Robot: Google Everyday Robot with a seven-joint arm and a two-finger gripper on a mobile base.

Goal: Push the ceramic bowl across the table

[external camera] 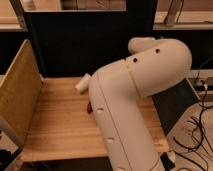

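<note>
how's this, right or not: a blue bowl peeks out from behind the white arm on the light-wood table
Not right: the ceramic bowl is reddish-brown, not blue. The camera view shows it peeking out from behind the white arm on the light-wood table, with the gripper near the table's far edge.

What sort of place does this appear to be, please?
Probably a robot lab test station: a wood table walled by a yellow panel and a dark panel, loose cables beside it, and the robot's gripper above the table's far side, near the bowl.
</note>
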